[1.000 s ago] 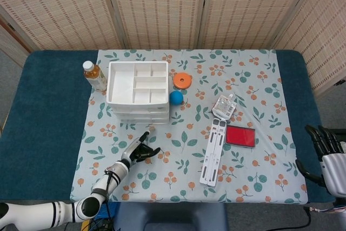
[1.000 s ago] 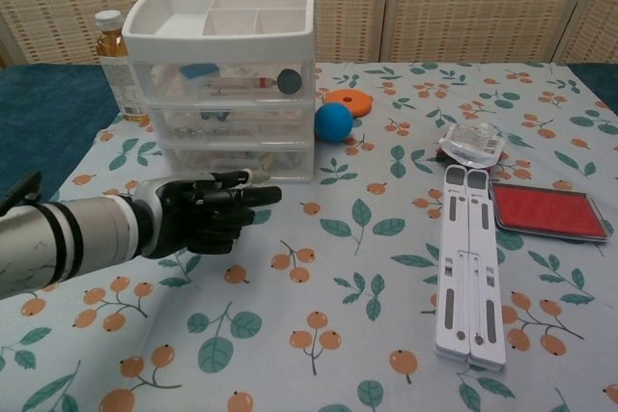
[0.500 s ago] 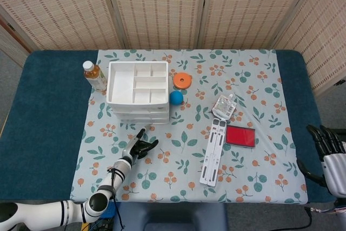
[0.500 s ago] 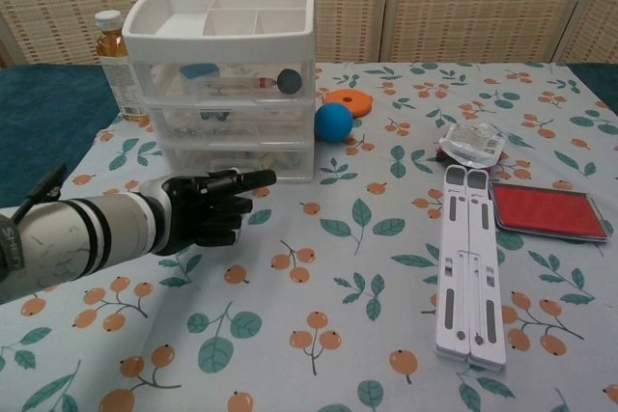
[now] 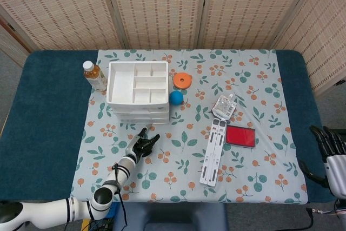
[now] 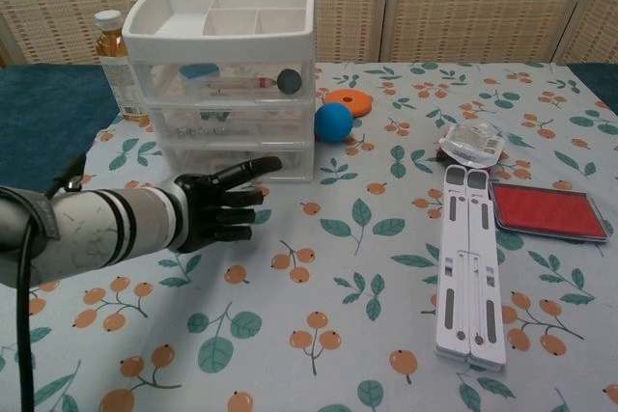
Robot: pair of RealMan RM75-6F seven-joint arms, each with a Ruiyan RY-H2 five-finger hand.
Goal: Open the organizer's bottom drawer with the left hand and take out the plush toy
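Note:
The white three-drawer organizer (image 5: 138,91) (image 6: 229,74) stands at the table's back left, all drawers closed, with a divided open tray on top. Its bottom drawer (image 6: 241,160) is translucent; its contents are too blurred to tell. My left hand (image 5: 141,146) (image 6: 221,206), black with a white forearm, hovers just in front of that bottom drawer, fingers extended toward it and holding nothing. In the chest view its uppermost fingertip (image 6: 268,164) overlaps the drawer front; I cannot tell whether it touches. My right hand (image 5: 331,152) sits at the table's far right edge, fingers apart and empty. No plush toy is visible.
A tea bottle (image 5: 93,74) (image 6: 112,63) stands left of the organizer. A blue ball (image 5: 175,97) (image 6: 333,122) and an orange disc (image 5: 182,80) lie to its right. Further right are a white folding stand (image 5: 213,152) (image 6: 469,262), a red pad (image 5: 240,136) and a clear packet (image 5: 224,106).
My left hand has moved forward toward the organizer and turned, reaching the bottom drawer front. The right hand has barely moved at the frame edge.

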